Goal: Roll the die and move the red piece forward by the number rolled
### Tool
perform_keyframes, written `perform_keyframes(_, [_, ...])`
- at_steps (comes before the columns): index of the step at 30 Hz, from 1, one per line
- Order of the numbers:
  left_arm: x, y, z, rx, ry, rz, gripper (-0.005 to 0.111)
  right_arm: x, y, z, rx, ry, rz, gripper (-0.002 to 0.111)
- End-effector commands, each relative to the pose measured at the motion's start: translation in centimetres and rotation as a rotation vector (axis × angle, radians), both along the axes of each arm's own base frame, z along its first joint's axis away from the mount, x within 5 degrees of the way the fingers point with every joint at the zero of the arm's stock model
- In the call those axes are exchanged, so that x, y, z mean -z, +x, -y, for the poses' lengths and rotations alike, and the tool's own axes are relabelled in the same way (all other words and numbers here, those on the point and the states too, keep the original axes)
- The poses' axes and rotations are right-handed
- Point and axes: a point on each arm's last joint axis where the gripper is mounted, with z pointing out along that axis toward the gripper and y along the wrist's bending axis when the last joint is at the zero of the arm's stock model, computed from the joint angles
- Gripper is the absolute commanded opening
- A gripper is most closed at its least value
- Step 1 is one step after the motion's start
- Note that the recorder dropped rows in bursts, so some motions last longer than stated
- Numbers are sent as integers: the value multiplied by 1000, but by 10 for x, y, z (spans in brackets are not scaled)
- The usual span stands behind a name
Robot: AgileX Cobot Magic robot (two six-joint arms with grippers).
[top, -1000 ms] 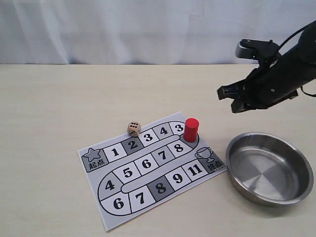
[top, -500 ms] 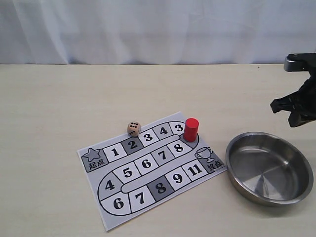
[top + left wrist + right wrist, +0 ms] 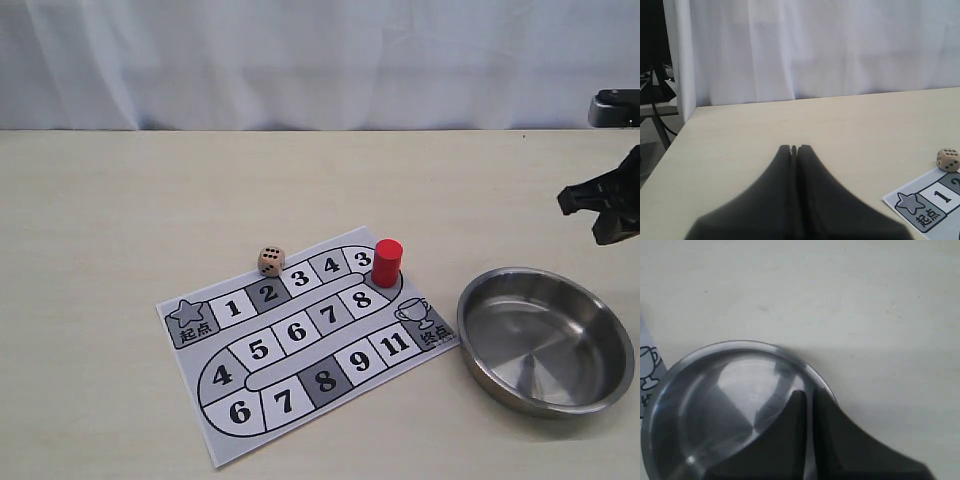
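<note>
Die (image 3: 270, 261) on beige table (image 3: 120, 200), white curtain (image 3: 300, 60) behind.

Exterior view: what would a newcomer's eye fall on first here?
The red piece, upright on the numbered game board at its bend beside square 8, draws the eye first. Next come the shiny empty metal bowl to the board's right and the die at the board's far edge near square 2.

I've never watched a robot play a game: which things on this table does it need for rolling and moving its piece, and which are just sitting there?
Part of the job: die, red piece, numbered game board.
Just lying about: steel bowl beside the board; the job doesn't mention it.
</note>
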Motion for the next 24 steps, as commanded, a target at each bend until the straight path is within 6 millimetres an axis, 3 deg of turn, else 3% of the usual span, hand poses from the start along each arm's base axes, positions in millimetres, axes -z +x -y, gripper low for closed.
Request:
perform_keyframes(1, [0,0,0,2,-5,7,0,-25,-13,-2,12,12,67,4])
perform_keyframes(8, [0,0,0,2,-5,7,0,-47,-46,-4,16,-9,224,4])
perform_keyframes(13, [0,0,0,2,-5,7,0,-71,-80,-8,22,-6,356,4])
perform_keyframes(19, [0,0,0,2,-5,7,0,-103,-135,-13,25,-13,561,4])
perform_keyframes(24, [0,0,0,3,-7,7,0,-127,-192,-19,26,-13,750,4])
